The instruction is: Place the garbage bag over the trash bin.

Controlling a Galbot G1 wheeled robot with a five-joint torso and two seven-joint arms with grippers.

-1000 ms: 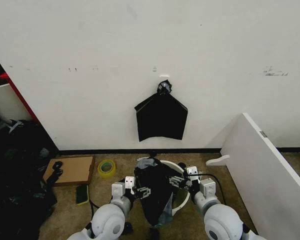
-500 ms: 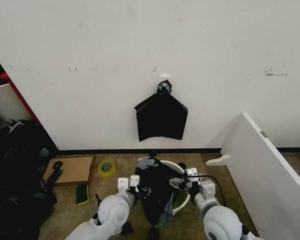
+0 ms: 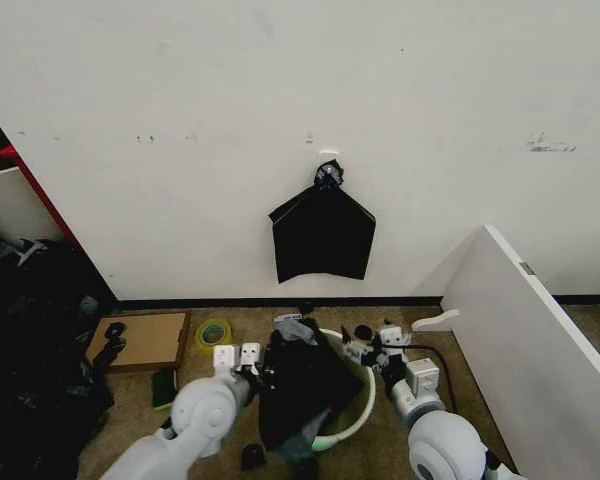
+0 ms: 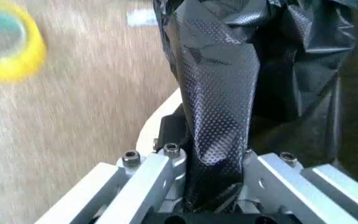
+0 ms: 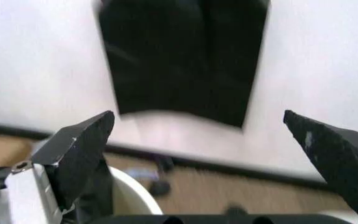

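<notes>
Overhead, the head view shows the garbage bag [image 3: 302, 385] draped over the left side of the trash bin [image 3: 358, 402] on the floor below the wall-hung black bundle [image 3: 323, 235]. The left gripper [image 3: 268, 366] sits at the bag's left edge; the right gripper [image 3: 365, 350] hovers at the bin's far right rim. From the left wrist, the left gripper [image 4: 211, 161] is clenched on a twisted fold of the bag [image 4: 219, 88] beside the bin's rim [image 4: 156, 123], with a yellow tape roll [image 4: 8, 44] nearby. From the right wrist, the right gripper [image 5: 197, 133] stands spread wide, released, facing the bundle [image 5: 182, 56].
</notes>
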